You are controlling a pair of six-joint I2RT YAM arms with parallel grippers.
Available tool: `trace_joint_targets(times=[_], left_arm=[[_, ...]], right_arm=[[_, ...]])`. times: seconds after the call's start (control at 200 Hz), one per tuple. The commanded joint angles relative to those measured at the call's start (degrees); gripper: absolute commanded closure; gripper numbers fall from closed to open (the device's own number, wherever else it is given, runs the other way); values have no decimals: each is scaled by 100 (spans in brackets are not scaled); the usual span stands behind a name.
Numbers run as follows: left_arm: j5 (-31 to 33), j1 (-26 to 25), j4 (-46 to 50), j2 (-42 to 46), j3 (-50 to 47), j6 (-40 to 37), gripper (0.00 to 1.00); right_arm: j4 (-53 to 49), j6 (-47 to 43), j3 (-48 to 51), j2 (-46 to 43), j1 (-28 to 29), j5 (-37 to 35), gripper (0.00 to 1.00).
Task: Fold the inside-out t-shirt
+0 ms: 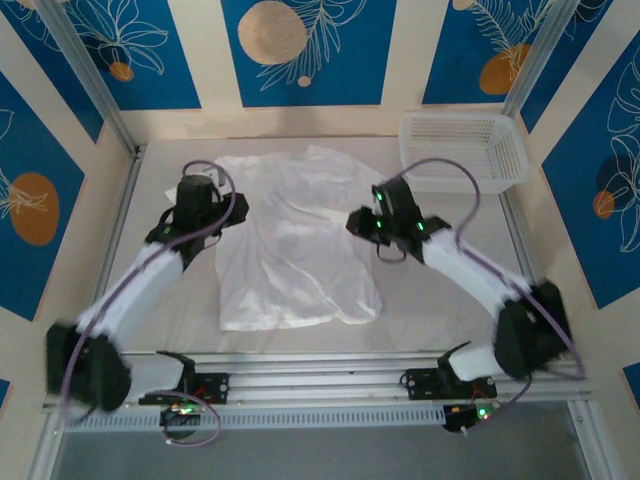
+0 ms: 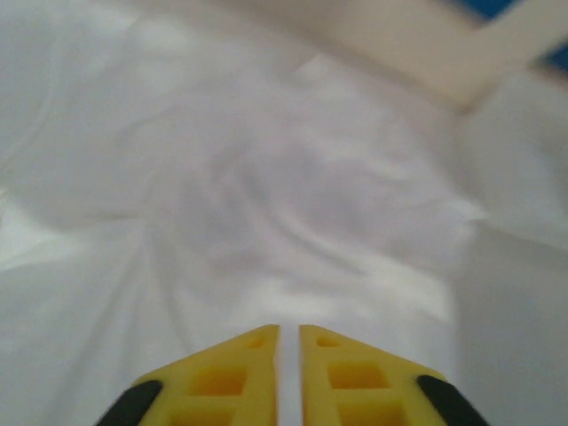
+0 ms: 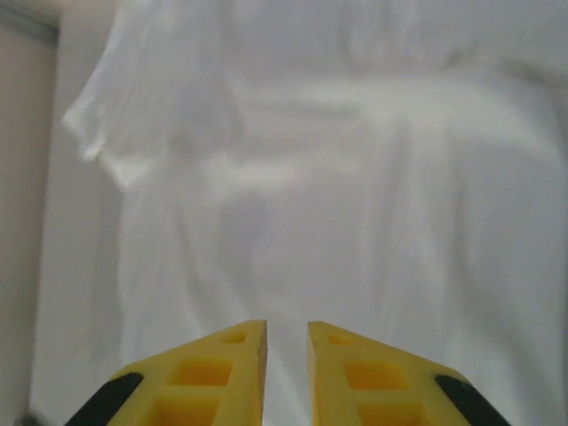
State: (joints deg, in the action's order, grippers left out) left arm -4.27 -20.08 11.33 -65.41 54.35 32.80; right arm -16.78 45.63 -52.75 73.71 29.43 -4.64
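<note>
White mesh basket (image 1: 470, 176) near t-shirt (image 1: 295, 240), overhead view.

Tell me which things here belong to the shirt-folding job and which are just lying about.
Belongs to the job:
- white t-shirt, spread out on the table
- left gripper, above the shirt
- right gripper, above the shirt

Just lying about:
- white mesh basket, at the table's far right corner, apart from the shirt
</note>
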Motion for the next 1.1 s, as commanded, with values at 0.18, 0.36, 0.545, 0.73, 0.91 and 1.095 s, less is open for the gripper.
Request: trace_joint_targets(times=[0.18, 0.36, 0.545, 0.73, 0.91, 1.095], left_arm=[[-81, -1395, 1616, 2040, -404, -1800, 73], [-376, -2068, 2443, 1942, -311, -3149, 50], [-185, -2600, 2197, 1707, -602, -3814, 30], [-188, -2642, 1879, 1422, -667, -3747, 20], [-175, -2659, 1779, 1328, -713, -3686, 14], [-433, -2935, 1290, 1237, -949, -3598, 11]], right_arm=[[-1225, 1912, 2272, -1845, 1201, -16, 75], [-364, 2530, 2664, -1372, 1563, 452, 47], [399, 2865, 2700, -687, 1601, 475, 44], [289, 2722, 2507, -486, 1559, 267, 84], [199, 2633, 2473, -605, 1570, 474, 100], [-14, 2662, 2163, -999, 1618, 605, 100]])
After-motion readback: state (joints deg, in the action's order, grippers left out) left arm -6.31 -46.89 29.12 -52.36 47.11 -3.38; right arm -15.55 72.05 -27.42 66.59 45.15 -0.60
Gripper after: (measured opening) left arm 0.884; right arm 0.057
